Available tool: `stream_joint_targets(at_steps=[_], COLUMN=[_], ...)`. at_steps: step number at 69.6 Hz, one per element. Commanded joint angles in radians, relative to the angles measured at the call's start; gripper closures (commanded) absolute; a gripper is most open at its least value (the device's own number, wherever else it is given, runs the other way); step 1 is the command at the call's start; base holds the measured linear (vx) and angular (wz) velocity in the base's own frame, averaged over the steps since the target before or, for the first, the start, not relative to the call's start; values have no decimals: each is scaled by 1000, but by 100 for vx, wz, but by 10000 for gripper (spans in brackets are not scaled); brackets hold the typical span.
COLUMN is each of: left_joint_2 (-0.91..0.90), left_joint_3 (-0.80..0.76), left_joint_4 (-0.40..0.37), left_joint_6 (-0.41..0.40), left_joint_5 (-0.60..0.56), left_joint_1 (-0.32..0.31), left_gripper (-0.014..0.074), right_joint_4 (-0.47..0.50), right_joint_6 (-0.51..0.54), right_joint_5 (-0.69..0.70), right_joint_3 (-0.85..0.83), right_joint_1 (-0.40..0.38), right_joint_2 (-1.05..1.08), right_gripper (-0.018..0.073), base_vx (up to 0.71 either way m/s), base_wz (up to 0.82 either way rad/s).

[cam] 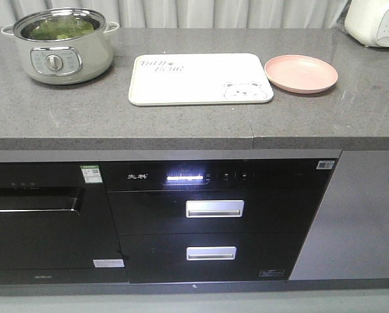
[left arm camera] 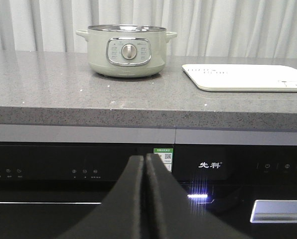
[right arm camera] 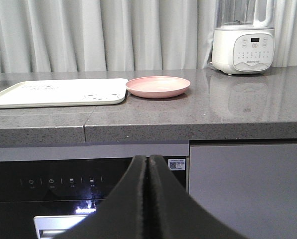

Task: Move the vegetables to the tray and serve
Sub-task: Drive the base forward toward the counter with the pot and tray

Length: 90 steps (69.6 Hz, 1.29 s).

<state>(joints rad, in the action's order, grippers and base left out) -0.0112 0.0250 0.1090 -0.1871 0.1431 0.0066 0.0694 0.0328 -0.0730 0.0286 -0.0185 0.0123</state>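
Green vegetables [cam: 59, 29] in pot [cam: 93, 65], tray [cam: 181, 88] beside pink plate [cam: 301, 73]

left gripper [left arm camera: 145, 162]: jaws together | right gripper [right arm camera: 148, 162]: jaws together, seemingly empty

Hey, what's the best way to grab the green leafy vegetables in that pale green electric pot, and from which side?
Probably from straight above: the green leafy vegetables lie inside the round pale green electric pot, whose wall rings them and blocks any sideways approach. Pinch the leaves near the pile's middle, away from the rim.
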Motion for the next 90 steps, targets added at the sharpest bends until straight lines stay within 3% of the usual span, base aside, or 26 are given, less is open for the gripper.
stream_joint_targets(at_steps=[1,90], left_joint_2=[-15,-15], left_joint_3=[8,8], left_joint_4=[0,0], left_joint_6=[0,0], left_joint_5=[-69,-69], left_joint_1=[2,2], left_gripper=[604,604], right_joint_4=[-8,-8], right_joint_6=[2,2], right_joint_5=[79,79], right_joint_3=[6,6], right_joint_1=[-6,-6], right_joint_2=[1,1], right_gripper=[564,564], base_vx=[8,9], base_wz=[-3,0])
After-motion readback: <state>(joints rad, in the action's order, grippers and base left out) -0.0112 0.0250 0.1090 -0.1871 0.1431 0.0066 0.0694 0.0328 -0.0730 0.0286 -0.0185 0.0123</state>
